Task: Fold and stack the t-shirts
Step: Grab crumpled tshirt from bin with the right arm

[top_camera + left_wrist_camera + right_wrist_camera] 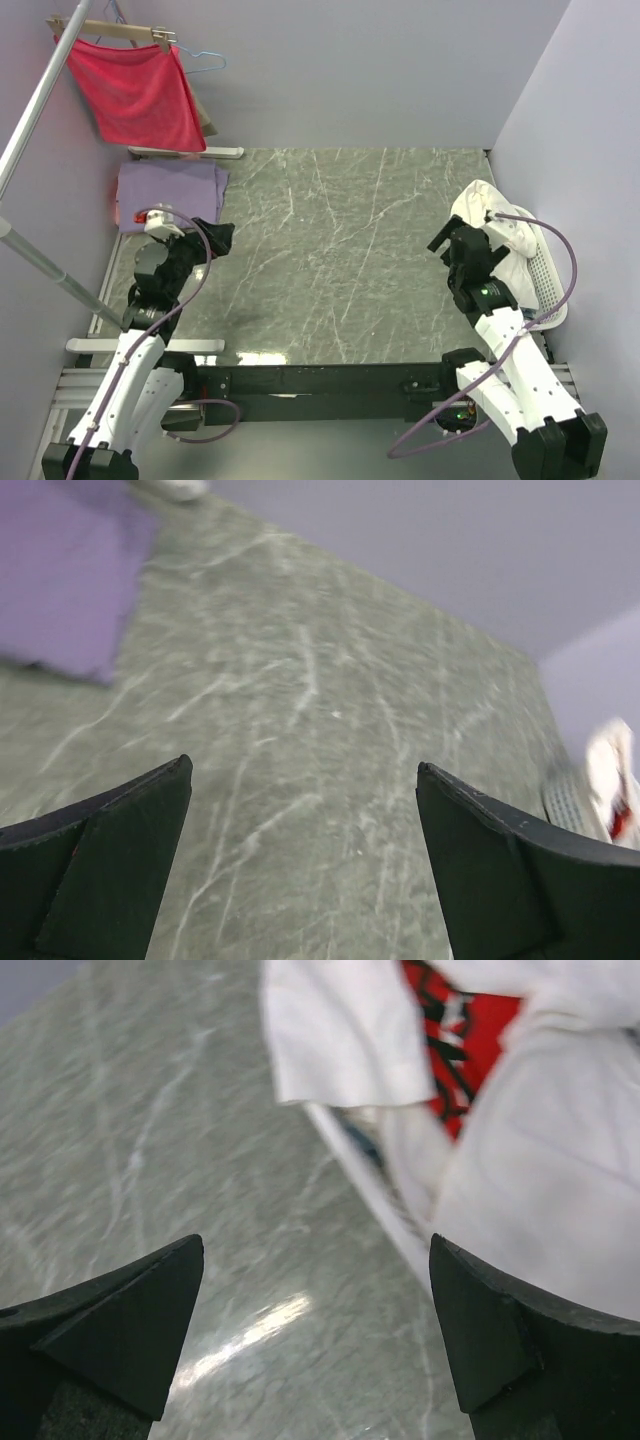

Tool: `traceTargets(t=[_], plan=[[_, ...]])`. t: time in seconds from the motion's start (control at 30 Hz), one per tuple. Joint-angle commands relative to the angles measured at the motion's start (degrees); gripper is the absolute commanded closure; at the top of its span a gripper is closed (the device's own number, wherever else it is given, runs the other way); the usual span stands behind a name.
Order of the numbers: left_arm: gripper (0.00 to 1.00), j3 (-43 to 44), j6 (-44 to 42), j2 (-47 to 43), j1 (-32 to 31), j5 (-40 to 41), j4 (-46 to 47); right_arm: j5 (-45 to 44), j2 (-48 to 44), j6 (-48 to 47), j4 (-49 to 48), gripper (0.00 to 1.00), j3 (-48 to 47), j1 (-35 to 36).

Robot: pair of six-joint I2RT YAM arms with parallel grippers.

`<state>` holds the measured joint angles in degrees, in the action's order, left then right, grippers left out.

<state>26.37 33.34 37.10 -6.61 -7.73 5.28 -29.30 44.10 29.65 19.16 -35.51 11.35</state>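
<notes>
A folded lavender t-shirt [167, 190] lies flat at the table's far left; it also shows in the left wrist view [60, 575]. A white t-shirt with a red print [497, 232] lies crumpled in the white basket [549, 275] at the right; the right wrist view shows its white cloth [540, 1160] and red print [465, 1030]. My left gripper [218, 238] is open and empty above the table, just right of the lavender shirt. My right gripper [447, 240] is open and empty just left of the basket. A bit of grey-blue cloth is in view in the basket, under the white shirt.
A red cloth [138, 92] hangs from a hanger on a rail at the far left. A metal pole [45, 262] crosses the left side. Lavender walls close in the green marble table [340, 250]. The basket rim [370, 1195] lies close to my right fingers.
</notes>
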Motion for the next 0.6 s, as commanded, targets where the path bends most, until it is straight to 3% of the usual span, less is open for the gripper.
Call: traceTargets(t=[0.0,0.07,0.13,0.4,0.57], plan=[[0.01,4.0,9.4,1.7,-0.1,19.3,-10.2,-13.2,2.8,6.7,3.6,0.00,-3.8,-3.6],[0.01,4.6,9.6,3.9,0.0,19.5,-12.3,-10.9,4.2,6.0,2.2,0.00,-4.6,-6.5],[0.01,3.4,8.1,4.9,0.0,14.5,-10.4,-7.7,6.2,4.4,1.1,0.00,-6.3,-10.7],[0.01,-2.9,5.6,5.0,0.3,-1.7,5.2,2.5,17.7,2.3,2.0,0.00,-14.7,-24.4],[0.01,-3.3,5.2,6.3,0.3,-4.4,7.0,17.3,26.6,1.6,-2.7,0.07,-16.9,-29.4]])
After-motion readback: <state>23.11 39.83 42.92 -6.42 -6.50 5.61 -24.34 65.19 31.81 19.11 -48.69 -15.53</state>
